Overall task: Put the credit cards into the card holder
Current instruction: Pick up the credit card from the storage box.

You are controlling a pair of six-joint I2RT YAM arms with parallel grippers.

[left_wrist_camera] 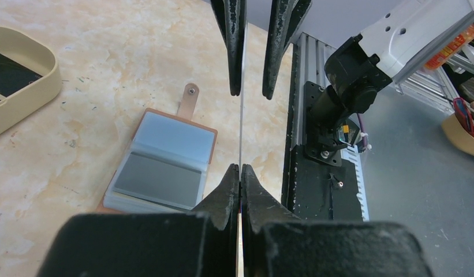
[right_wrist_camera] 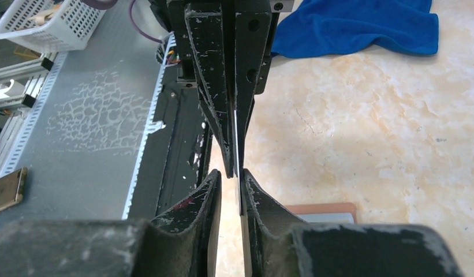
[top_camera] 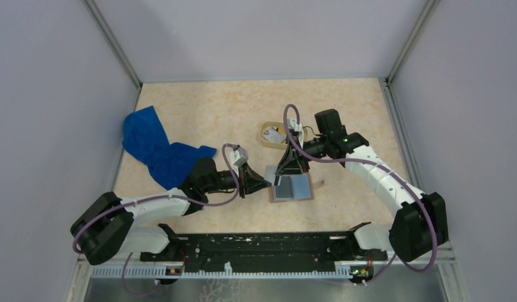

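Observation:
The card holder (top_camera: 293,189) lies open on the table, grey-blue inner face up, and shows in the left wrist view (left_wrist_camera: 159,167) and the right wrist view (right_wrist_camera: 327,210). My left gripper (left_wrist_camera: 240,168) is shut on a credit card (left_wrist_camera: 240,104) seen edge-on as a thin light line, held above the table just left of the holder. My right gripper (right_wrist_camera: 230,176) is open around the card's (right_wrist_camera: 236,138) other end, which lies against one finger. The two grippers meet tip to tip (top_camera: 274,179). A black card (left_wrist_camera: 9,72) lies in the tan tray.
The oval tan tray (top_camera: 263,139) sits behind the holder. A blue cloth (top_camera: 158,148) lies at the back left. The black arm rail (top_camera: 262,245) runs along the near edge. A white basket (right_wrist_camera: 49,23) stands off the table.

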